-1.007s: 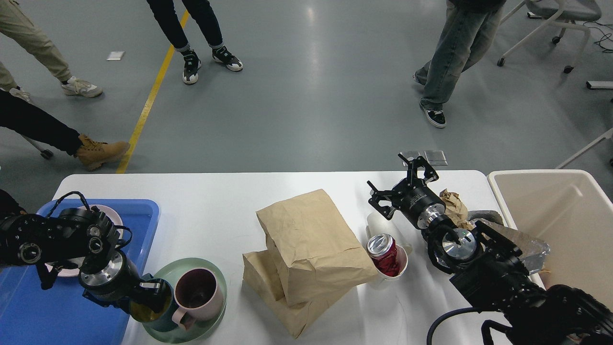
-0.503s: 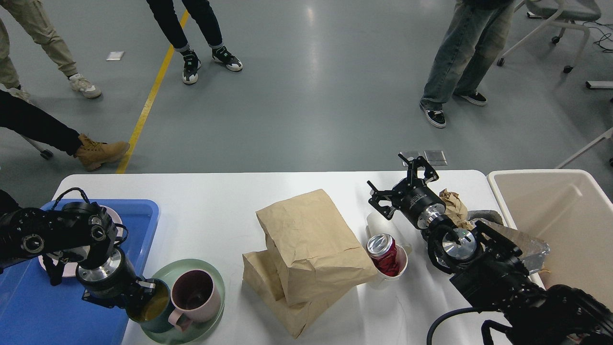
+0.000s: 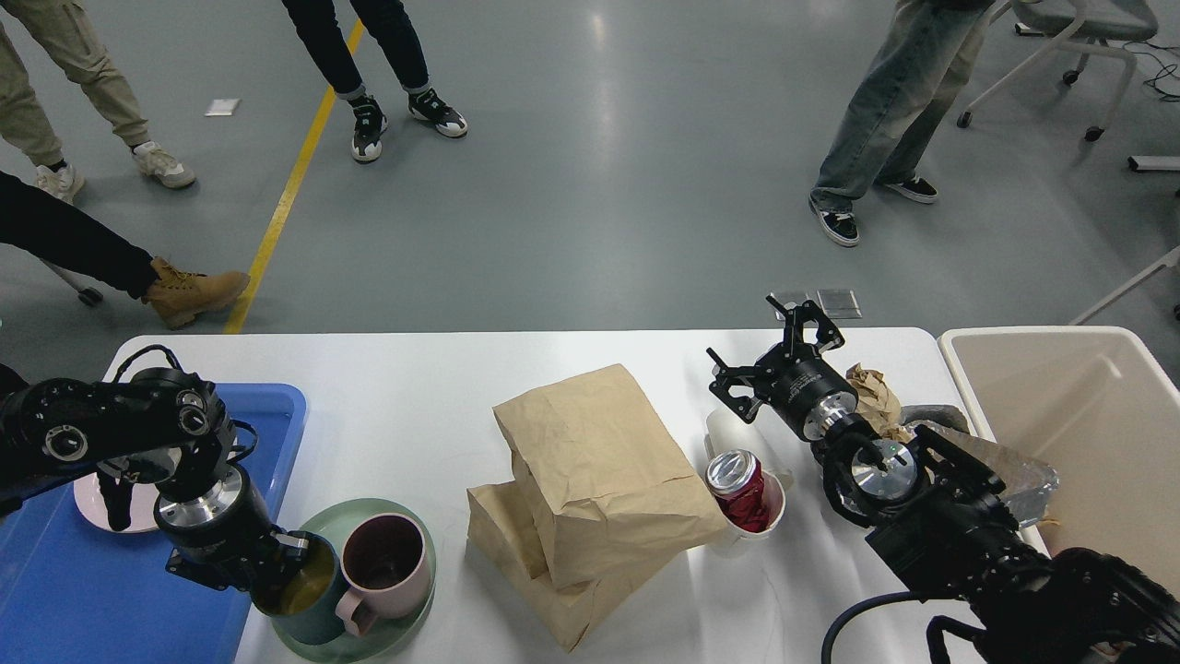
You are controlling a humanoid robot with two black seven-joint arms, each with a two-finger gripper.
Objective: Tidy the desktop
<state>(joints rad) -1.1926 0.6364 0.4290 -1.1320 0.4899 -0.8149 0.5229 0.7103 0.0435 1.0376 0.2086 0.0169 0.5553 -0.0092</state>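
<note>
The white desktop (image 3: 415, 415) carries a green plate (image 3: 406, 618) at front left. On the plate stand a pink mug (image 3: 383, 567) and a dark teal mug (image 3: 304, 599) with a yellowish inside. My left gripper (image 3: 281, 567) is shut on the teal mug's rim, its fingers mostly hidden by the wrist. Two brown paper bags (image 3: 590, 480) lie stacked at the centre. To their right, a crushed red can (image 3: 737, 484) sits in a white cup (image 3: 770, 516). My right gripper (image 3: 770, 346) hovers open behind the cup, with nothing between its fingers.
A blue tray (image 3: 55, 590) with a small pink plate (image 3: 92, 507) sits at the left edge. A beige bin (image 3: 1088, 433) stands off the right end. Crumpled brown paper (image 3: 876, 392) and a grey foil wrapper (image 3: 1023, 484) lie by my right arm. People stand beyond the table.
My left arm has swung its wrist up and slightly right, and the teal mug has moved with it against the pink mug. The right arm has not moved. People behind have shifted.
</note>
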